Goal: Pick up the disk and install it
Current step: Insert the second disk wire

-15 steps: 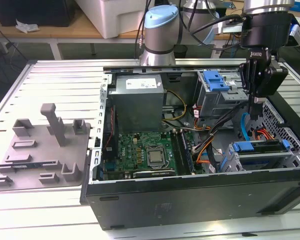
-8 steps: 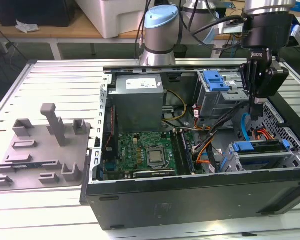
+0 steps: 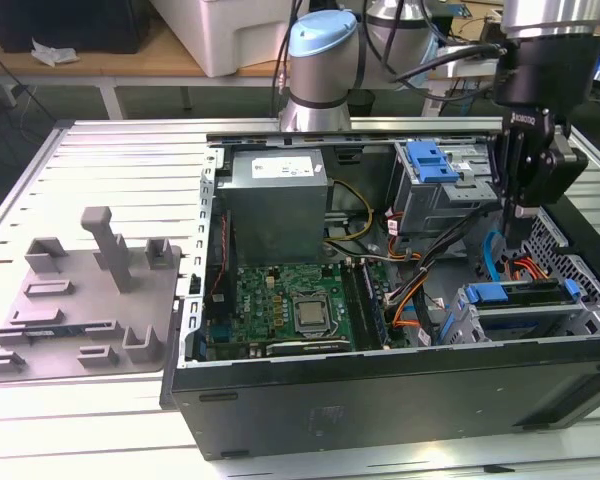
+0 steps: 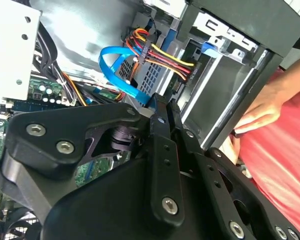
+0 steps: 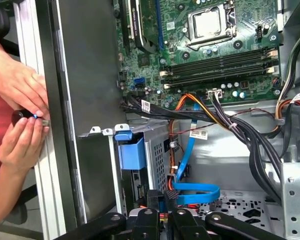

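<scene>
My gripper (image 3: 517,215) closed on the blue flat cable, above the open computer case (image 3: 380,395), the disk (image 3: 525,300) seated in its bay at five o'clock below it, a person's hands (image 5: 20,115) at the case edge.

The gripper (image 3: 521,215) is black. The computer case (image 3: 380,400) is black outside and grey metal inside. The motherboard (image 3: 280,305) is green, with a silver processor (image 5: 208,22). At 3 o'clock from it, a blue rail frame (image 3: 515,293) edges the drive bay. The flat cable (image 4: 117,67) is blue; the wire bundle (image 4: 162,55) is red, yellow, orange and black. The fixture plate (image 3: 75,300) is grey. The person's sleeve (image 4: 282,155) is red.
</scene>
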You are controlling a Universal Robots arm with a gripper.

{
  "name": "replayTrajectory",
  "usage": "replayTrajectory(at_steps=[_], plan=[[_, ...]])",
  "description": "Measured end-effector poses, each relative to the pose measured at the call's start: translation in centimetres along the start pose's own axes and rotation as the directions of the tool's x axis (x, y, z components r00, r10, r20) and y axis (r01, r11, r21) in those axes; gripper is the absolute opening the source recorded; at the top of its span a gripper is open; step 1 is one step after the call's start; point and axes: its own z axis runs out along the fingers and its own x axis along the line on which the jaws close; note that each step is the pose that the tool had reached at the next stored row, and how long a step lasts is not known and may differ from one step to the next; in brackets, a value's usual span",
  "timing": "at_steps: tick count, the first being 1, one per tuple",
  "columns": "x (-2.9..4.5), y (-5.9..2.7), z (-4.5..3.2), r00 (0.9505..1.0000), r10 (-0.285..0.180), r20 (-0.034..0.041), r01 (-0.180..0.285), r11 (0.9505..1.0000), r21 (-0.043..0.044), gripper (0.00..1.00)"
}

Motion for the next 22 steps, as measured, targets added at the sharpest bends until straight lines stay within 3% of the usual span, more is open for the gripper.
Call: replayTrajectory(at_steps=[2,3,10,15,22], plan=[[0.32,-0.09,0.14,0.9999,0.0,0.0103,0.0,1.0,-0.0009,0.16],[0.79,-0.21,0.36,0.9997,0.001,0.0234,-0.001,1.0,-0.0021,0.16],[2.35,-0.53,1.05,0.9976,0.003,0.0697,-0.003,1.0,-0.0064,0.16],[3.46,-0.73,1.51,0.9938,0.006,0.1107,-0.005,0.9999,-0.0103,0.16],[4.37,-0.9,1.91,0.9902,0.011,0.1394,-0.009,0.9999,-0.0145,0.16]])
